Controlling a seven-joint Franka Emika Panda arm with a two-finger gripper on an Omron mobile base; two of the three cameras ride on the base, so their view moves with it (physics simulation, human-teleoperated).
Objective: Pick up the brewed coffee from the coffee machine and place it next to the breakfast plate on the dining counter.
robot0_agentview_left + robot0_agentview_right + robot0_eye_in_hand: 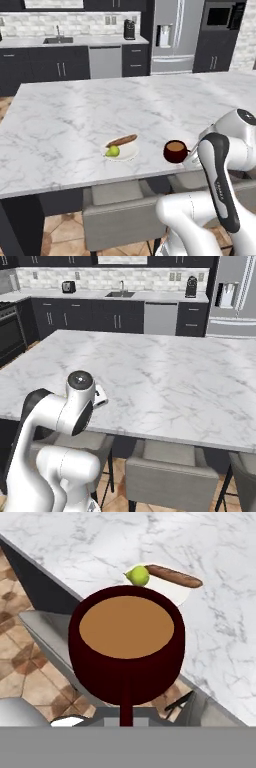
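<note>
Spreading across most of both base views, the dining counter (75,115) was a broad white marble slab with grey veining, with grey stools (117,220) tucked under its near edge. Behind it ran dark kitchen cabinets (60,62) beneath a marble worktop with a sink (57,40), and a steel fridge (172,35) stood at the right of the left base view. The coffee machine (129,29) (small and black, well apart from everything on the island) sat on that far worktop beside the fridge.

On the counter's near part lay the breakfast plate (127,151), white and round, carrying a brown sausage-like stick (122,140) and a green pear-like fruit (113,151). Just beside the plate, to its right in the left base view, was the brewed coffee (175,151), a dark red mug, upright, full of brown liquid. Whether its base touched the marble could not be told from these views.

The gripper (192,157) was at the mug's right side in the left base view, largely hidden behind the arm's wrist. In the hand view the mug's handle (126,704) ran straight down towards the camera, and the jaws were closed tight about that handle, holding the mug.
</note>
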